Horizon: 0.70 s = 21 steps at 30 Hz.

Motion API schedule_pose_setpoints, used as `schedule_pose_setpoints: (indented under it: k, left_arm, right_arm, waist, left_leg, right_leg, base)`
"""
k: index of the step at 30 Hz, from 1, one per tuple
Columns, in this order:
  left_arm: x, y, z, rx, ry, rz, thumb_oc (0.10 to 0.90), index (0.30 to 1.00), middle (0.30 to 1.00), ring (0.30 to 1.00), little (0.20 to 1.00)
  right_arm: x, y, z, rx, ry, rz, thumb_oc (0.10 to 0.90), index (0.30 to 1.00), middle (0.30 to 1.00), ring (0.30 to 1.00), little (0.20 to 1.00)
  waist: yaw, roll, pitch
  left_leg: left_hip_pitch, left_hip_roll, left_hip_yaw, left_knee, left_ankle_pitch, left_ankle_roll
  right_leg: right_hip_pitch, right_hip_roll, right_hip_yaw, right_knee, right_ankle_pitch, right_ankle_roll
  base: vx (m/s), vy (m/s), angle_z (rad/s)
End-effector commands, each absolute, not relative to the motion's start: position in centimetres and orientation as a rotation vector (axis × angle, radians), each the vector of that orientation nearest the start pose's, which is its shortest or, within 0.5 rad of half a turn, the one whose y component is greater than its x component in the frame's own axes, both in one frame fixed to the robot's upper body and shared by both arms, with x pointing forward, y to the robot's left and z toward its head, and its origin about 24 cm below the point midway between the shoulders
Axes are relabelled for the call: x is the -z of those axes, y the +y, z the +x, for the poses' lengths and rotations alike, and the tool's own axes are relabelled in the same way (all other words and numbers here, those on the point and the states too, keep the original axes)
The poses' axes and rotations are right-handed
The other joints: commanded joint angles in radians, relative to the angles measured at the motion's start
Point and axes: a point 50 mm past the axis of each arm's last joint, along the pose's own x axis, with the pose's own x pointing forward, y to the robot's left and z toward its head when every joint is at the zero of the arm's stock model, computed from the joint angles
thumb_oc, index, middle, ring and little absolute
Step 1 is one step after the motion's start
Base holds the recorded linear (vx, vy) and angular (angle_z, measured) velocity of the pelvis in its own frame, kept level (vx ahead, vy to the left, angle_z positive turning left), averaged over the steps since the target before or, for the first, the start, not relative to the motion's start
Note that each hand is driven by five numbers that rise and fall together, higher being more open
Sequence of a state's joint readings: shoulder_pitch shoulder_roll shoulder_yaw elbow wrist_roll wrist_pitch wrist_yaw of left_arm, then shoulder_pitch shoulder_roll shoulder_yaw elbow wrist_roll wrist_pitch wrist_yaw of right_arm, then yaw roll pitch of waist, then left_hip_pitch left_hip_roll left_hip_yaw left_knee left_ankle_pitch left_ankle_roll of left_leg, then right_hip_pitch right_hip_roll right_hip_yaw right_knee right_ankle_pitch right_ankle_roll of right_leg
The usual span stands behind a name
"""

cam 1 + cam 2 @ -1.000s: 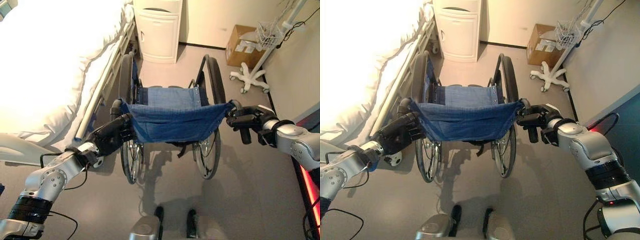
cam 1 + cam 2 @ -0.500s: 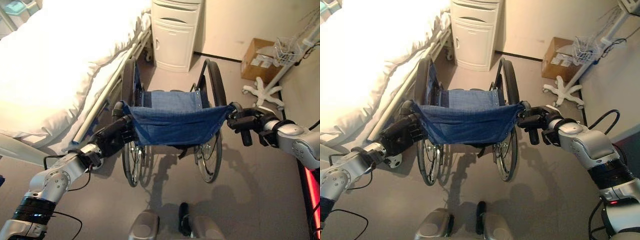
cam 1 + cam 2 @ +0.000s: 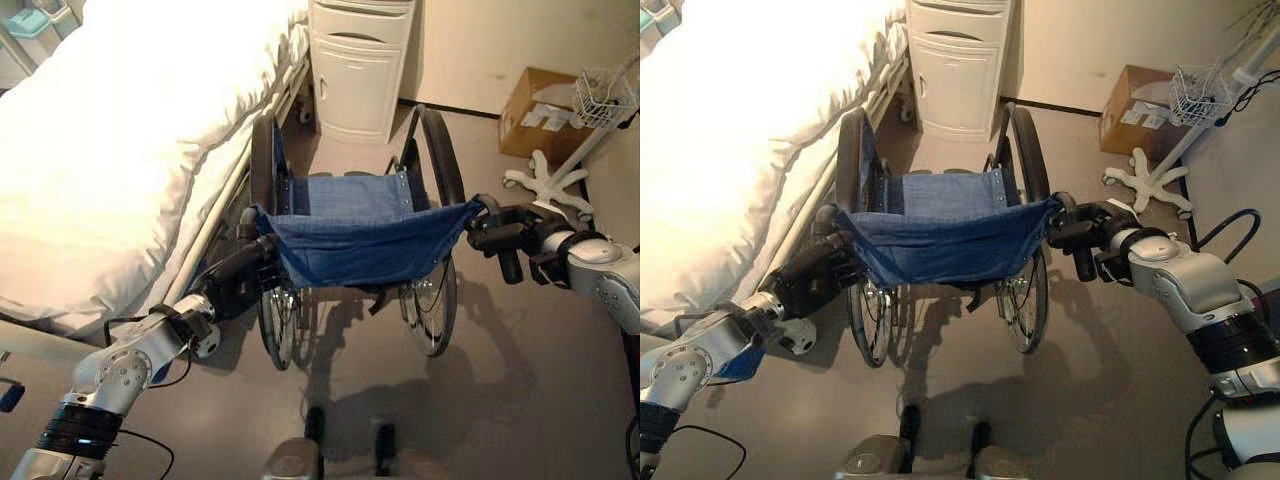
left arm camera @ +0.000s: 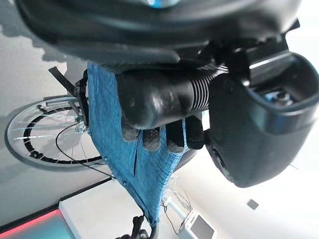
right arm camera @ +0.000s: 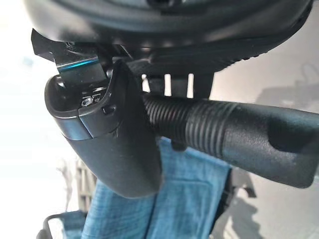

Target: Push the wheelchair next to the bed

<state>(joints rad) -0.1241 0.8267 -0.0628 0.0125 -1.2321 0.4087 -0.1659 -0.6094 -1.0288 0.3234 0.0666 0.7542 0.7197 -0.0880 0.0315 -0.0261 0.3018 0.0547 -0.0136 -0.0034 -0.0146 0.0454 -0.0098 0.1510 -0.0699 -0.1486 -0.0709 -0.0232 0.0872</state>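
The wheelchair [image 3: 360, 235], with its blue cloth back, stands in the middle of the frame, its big wheels pointing toward the top. The left hand [image 3: 243, 277] sits at the chair's left push handle [image 4: 159, 102], and the left wrist view shows its fingers [image 4: 164, 135] curled round the black ribbed grip. The right hand [image 3: 508, 240] is at the right push handle [image 5: 234, 137] on the right of the frame, fingers wrapped round that grip too.

The bed [image 3: 120, 150] with its white quilt fills the upper left, and the chair's left wheel is just beside the bed's side rail [image 3: 215, 225]. A white cabinet [image 3: 358, 65] stands at the top centre, ahead of the chair. At the upper right lie a cardboard box [image 3: 540, 100] and a white wheeled stand [image 3: 550, 180] carrying a wire basket [image 3: 605, 95], well apart from the chair.
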Motion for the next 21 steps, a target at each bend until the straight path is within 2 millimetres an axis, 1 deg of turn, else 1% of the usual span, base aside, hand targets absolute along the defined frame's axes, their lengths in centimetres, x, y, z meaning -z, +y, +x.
schedule_pose_setpoints:
  k: [1, 10, 21]
  left_arm:
    - [-20.6, 24.8, 28.7, 0.47, -0.239, -0.454, 0.4, 0.3, 0.3, 0.3, 0.3]
    - [-20.7, 24.8, 28.9, 0.443, -0.23, -0.443, 0.4, 0.3, 0.3, 0.3, 0.3]
    - [-21.0, 25.0, 28.9, 0.418, -0.244, -0.432, 0.4, 0.3, 0.3, 0.3, 0.3]
  right_arm:
    - [-18.7, -18.1, 31.7, -0.455, 0.185, -0.326, 0.4, 0.3, 0.3, 0.3, 0.3]
    - [-18.2, -18.5, 31.8, -0.426, 0.195, -0.306, 0.4, 0.3, 0.3, 0.3, 0.3]
    - [-18.1, -19.2, 31.8, -0.389, 0.189, -0.294, 0.4, 0.3, 0.3, 0.3, 0.3]
  waist:
    - [0.022, -0.004, -0.211]
    - [0.019, 0.003, -0.213]
    - [0.017, 0.007, -0.222]
  left_leg:
    - [-0.001, -0.002, 0.05, 0.095, -0.073, -0.043]
    - [0.027, 0.0, 0.057, 0.055, -0.07, -0.035]
    - [0.049, 0.006, 0.07, 0.025, -0.069, -0.037]
  right_leg:
    - [-0.062, 0.017, -0.027, 0.074, 0.006, -0.013]
    - [-0.047, 0.017, -0.024, 0.054, 0.011, -0.006]
    - [-0.028, 0.019, -0.029, 0.028, 0.015, -0.003]
  base:
    - [0.0, 0.0, 0.0]
    - [0.0, 0.0, -0.01]
    - [-0.03, -0.01, -0.01]
